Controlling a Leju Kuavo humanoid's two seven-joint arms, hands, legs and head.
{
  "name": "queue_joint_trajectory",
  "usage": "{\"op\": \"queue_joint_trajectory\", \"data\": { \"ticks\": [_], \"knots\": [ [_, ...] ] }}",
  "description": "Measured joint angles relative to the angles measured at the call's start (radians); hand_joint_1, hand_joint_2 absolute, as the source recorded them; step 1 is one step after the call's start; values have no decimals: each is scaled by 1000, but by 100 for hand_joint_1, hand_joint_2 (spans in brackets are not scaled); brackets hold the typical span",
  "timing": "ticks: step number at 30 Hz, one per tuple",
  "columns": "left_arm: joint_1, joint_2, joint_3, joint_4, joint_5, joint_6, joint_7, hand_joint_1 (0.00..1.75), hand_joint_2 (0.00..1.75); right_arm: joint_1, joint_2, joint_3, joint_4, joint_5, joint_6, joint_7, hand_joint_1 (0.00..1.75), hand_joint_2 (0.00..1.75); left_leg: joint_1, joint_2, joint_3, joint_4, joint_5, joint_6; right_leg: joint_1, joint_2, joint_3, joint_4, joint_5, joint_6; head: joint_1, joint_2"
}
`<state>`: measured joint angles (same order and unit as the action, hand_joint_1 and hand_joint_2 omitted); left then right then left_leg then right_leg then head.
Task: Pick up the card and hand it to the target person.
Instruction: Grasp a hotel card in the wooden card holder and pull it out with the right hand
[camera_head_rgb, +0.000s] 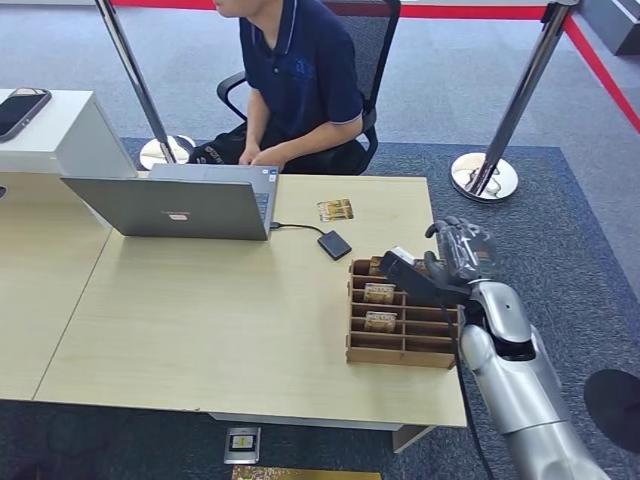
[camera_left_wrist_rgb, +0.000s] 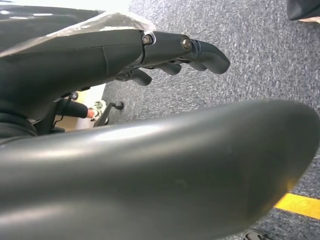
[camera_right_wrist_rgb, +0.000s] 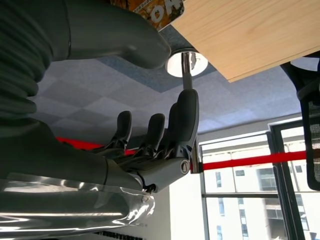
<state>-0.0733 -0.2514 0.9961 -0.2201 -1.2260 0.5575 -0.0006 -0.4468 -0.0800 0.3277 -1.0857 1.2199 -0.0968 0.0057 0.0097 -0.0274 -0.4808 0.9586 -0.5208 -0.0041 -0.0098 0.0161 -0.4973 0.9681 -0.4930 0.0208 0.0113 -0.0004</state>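
Right hand raised beside the card rack at the table's right end.

On the light wooden table (camera_head_rgb: 211, 320), an open grey laptop (camera_head_rgb: 177, 205) faces a seated person in a dark blue polo shirt (camera_head_rgb: 298, 75). A patterned card (camera_head_rgb: 335, 210) lies flat near the far edge, with a small dark box (camera_head_rgb: 333, 244) on a cable just beside it. Further right, a brown slotted cardboard rack (camera_head_rgb: 400, 320) holds several more patterned cards (camera_head_rgb: 380, 293) upright in its compartments. The robot's right hand (camera_head_rgb: 460, 250) hovers at the rack's far right corner, fingers (camera_right_wrist_rgb: 158, 135) curled loosely apart, holding nothing. The left hand (camera_left_wrist_rgb: 113, 55) hangs over grey carpet, its fingers extended and empty.
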Motion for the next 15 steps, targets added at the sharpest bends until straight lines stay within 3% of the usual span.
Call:
{"op": "queue_joint_trajectory", "data": {
  "ticks": [15],
  "knots": [
    [1, 0, 1, 0, 4, 2, -10, 0, 0, 31, -17, 0, -44, -10, 4, -6, 88, 175, 0, 0, -1, 0, 0, 0, 0, 0, 0, 0, 0, 0, 0, 0]
  ]
}}
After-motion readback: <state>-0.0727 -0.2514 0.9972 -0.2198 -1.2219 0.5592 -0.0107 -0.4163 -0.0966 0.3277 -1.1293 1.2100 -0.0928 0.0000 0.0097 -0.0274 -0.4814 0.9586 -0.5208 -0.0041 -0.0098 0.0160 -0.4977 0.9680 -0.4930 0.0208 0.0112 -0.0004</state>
